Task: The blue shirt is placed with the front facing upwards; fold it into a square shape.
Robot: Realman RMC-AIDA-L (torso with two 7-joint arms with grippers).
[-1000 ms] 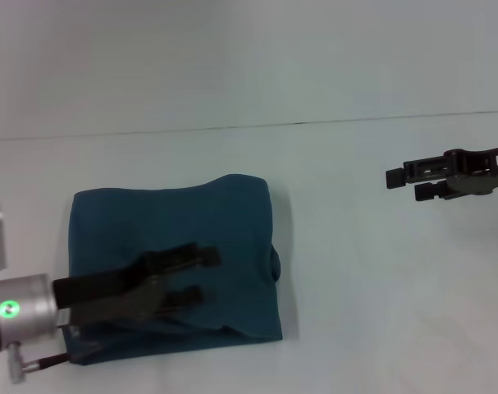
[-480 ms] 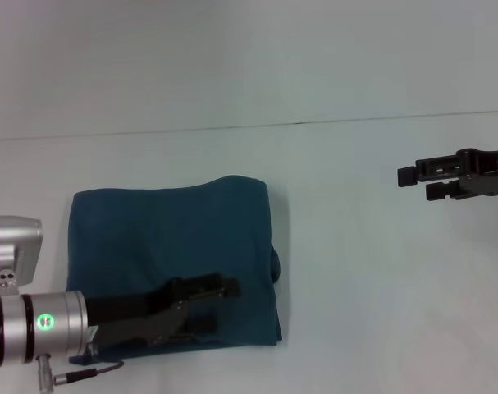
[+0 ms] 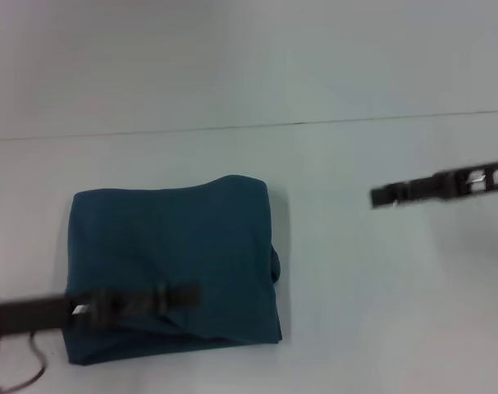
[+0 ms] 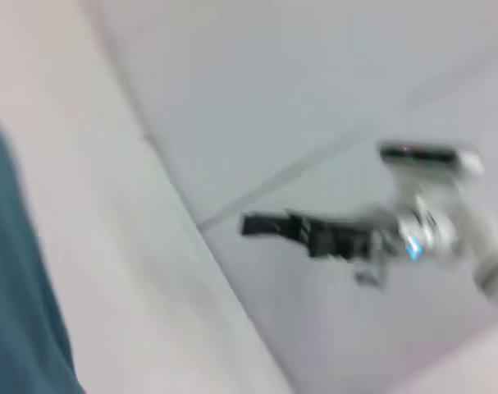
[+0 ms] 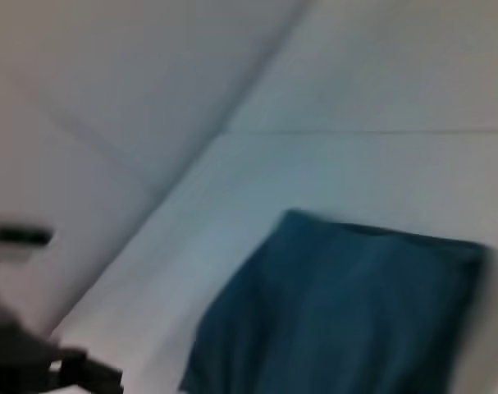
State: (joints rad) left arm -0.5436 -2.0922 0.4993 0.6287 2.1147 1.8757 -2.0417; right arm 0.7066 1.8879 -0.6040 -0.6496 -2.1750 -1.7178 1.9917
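The blue shirt (image 3: pixel 175 242) lies folded into a rough square on the white table, left of centre in the head view, with no print showing. My left gripper (image 3: pixel 187 294) hovers over the shirt's near part, turned edge-on and blurred by motion. My right gripper (image 3: pixel 380 196) hangs over bare table well to the right of the shirt, also edge-on and blurred. The right wrist view shows the shirt (image 5: pixel 347 312) from the side, and the left wrist view catches only its edge (image 4: pixel 19 287) plus the right gripper (image 4: pixel 257 223) farther off.
The white table (image 3: pixel 355 312) stretches bare to the right of the shirt and behind it. A thin dark seam (image 3: pixel 314 122) runs across its far side. A small fold of cloth (image 3: pixel 275 263) bulges from the shirt's right edge.
Both grippers have rolled to an edge-on pose. The left arm has drawn back toward the left over the shirt's near part. The right gripper has shifted left. The shirt has not moved.
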